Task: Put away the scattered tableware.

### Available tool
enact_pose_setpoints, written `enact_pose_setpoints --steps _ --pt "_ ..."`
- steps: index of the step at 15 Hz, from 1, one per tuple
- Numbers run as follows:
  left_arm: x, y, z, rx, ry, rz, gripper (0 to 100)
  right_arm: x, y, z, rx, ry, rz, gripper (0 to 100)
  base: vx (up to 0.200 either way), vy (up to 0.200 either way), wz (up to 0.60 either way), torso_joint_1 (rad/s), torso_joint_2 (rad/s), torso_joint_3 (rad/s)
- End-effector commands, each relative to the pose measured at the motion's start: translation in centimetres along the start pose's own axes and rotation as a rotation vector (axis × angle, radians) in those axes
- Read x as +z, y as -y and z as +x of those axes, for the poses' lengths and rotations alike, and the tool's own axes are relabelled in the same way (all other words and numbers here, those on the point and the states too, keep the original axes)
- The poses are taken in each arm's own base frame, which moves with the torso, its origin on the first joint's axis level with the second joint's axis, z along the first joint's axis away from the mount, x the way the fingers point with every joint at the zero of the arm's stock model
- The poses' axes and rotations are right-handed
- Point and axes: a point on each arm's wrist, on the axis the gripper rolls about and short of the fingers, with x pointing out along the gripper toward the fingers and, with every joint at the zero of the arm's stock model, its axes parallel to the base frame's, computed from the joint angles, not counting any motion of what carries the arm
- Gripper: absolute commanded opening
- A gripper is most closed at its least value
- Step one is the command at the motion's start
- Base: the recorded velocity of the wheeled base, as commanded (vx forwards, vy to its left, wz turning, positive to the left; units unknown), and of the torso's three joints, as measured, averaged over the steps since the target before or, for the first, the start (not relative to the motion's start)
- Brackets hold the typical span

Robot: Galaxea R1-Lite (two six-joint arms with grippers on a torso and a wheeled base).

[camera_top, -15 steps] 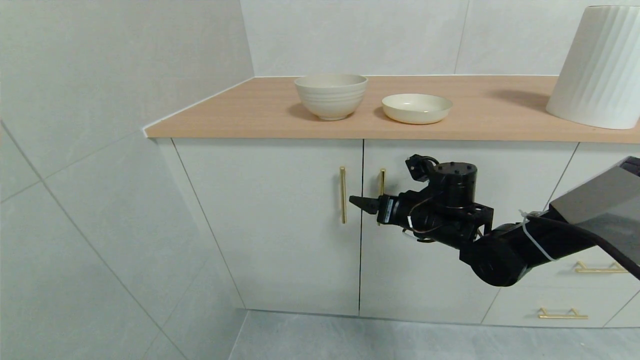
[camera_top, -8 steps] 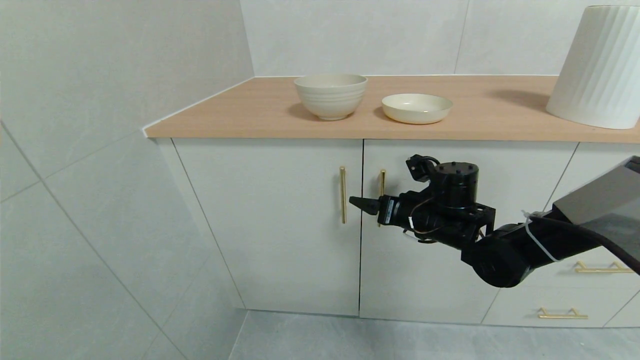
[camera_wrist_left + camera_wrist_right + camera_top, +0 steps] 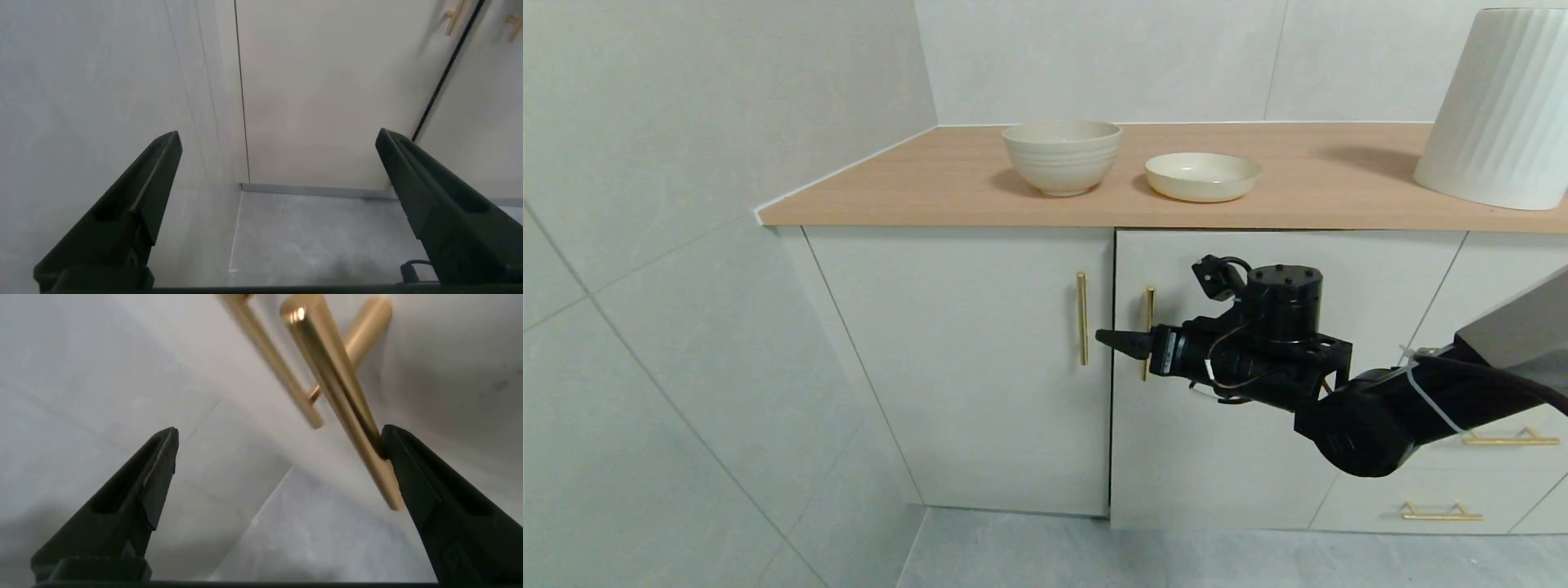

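Observation:
A deep ribbed cream bowl [image 3: 1062, 157] and a shallow cream dish [image 3: 1202, 175] stand side by side on the wooden countertop [image 3: 915, 184]. Below them, my right gripper [image 3: 1112, 338] is at the gold handle [image 3: 1147, 327] of the right cabinet door [image 3: 1192, 457]. In the right wrist view that handle [image 3: 343, 392] runs close along one finger [image 3: 425, 498] of the open right gripper [image 3: 278, 437]. The door stands slightly ajar, with a dark gap under the counter edge. My left gripper [image 3: 278, 139] hangs open over the floor by the cabinet's lower corner, holding nothing.
The left cabinet door [image 3: 964, 367] is closed, its gold handle [image 3: 1082, 318] just beside the gripper tip. A tall white ribbed vessel [image 3: 1503, 106] stands at the counter's right. Drawers with gold pulls [image 3: 1503, 441] lie low at the right. A tiled wall [image 3: 686, 286] closes the left.
My right arm has drawn back a little to the right, and the right door has come slightly out from the cabinet, opening a dark gap along its top.

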Motion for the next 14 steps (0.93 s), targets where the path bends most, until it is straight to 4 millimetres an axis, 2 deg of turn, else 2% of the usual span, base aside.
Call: enact_pose_setpoints --steps 1,8,12,14 --pt "0.0 0.0 0.0 0.0 0.0 0.0 100 0.8 -0.9 -1.2 0.043 0.006 -0.004 100 0.0 0.0 0.0 0.0 0.0 0.0" --pt "0.0 0.0 0.0 0.0 0.0 0.0 100 0.5 -2.3 -4.9 0.157 -0.072 -0.003 100 0.0 0.0 0.0 0.0 0.0 0.0" --pt "0.0 0.0 0.0 0.0 0.0 0.0 100 -0.6 -3.5 -9.3 0.235 -0.138 0.007 100 0.0 0.0 0.0 0.0 0.0 0.0" --pt "0.0 0.0 0.0 0.0 0.0 0.0 100 -1.0 -3.8 -10.8 0.248 -0.15 0.01 100 0.0 0.0 0.0 0.0 0.0 0.0"
